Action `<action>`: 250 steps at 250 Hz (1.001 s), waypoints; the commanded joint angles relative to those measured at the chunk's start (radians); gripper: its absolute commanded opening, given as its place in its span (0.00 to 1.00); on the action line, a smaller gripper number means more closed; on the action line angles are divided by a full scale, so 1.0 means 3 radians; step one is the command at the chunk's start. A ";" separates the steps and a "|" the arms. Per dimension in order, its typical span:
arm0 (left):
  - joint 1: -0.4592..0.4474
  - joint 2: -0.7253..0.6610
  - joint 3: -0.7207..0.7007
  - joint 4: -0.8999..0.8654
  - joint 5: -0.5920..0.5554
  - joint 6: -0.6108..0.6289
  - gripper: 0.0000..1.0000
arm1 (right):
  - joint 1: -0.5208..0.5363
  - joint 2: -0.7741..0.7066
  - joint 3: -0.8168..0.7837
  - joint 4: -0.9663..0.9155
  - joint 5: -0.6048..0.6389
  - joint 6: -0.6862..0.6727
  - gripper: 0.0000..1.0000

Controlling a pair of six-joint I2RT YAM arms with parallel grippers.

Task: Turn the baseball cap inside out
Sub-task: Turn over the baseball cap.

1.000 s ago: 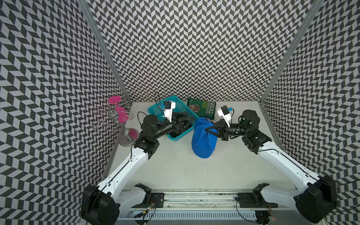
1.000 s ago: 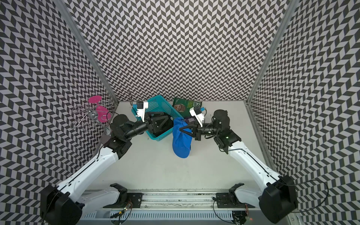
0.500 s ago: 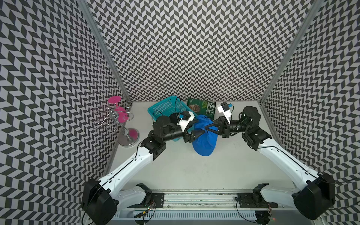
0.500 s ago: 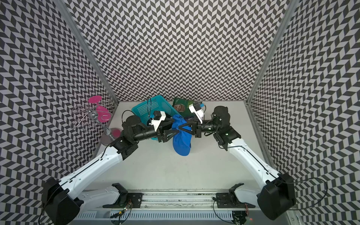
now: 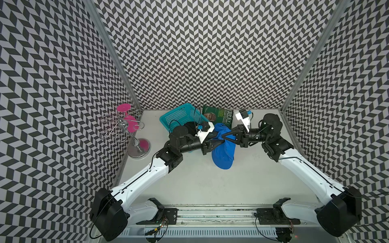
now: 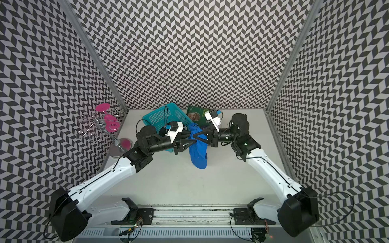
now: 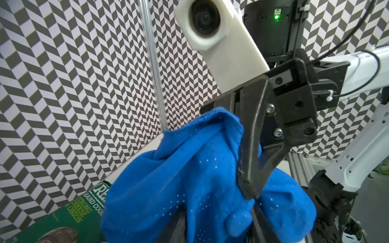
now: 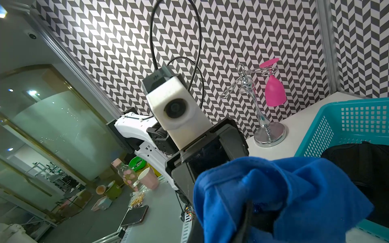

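Enclosing the pale tabletop (image 5: pixel 200 185) and baseball cap (image 5: pixel 223 151), three chevron-patterned walls (image 5: pixel 210 52).

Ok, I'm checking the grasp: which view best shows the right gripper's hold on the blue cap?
The left wrist view: the right gripper is close, jaws shut on a fold of the blue cap. In both top views it is small, tips buried in fabric. The right wrist view shows mostly wall, room and the left arm, with fabric partly covering the jaws.
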 commanded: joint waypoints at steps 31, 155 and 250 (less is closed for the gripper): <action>-0.0017 -0.0048 0.0018 0.0082 -0.0216 -0.0052 0.13 | -0.0064 -0.0041 0.0059 0.0011 0.0015 0.0122 0.52; -0.0017 -0.0007 -0.0011 0.0072 -0.0414 -0.0192 0.09 | -0.0238 -0.0219 -0.0037 -0.0039 0.0248 0.0307 0.48; -0.0007 -0.0167 -0.0146 -0.0033 -0.0641 -0.0165 0.10 | -0.0386 -0.0239 0.0022 0.0016 0.0511 0.0331 0.04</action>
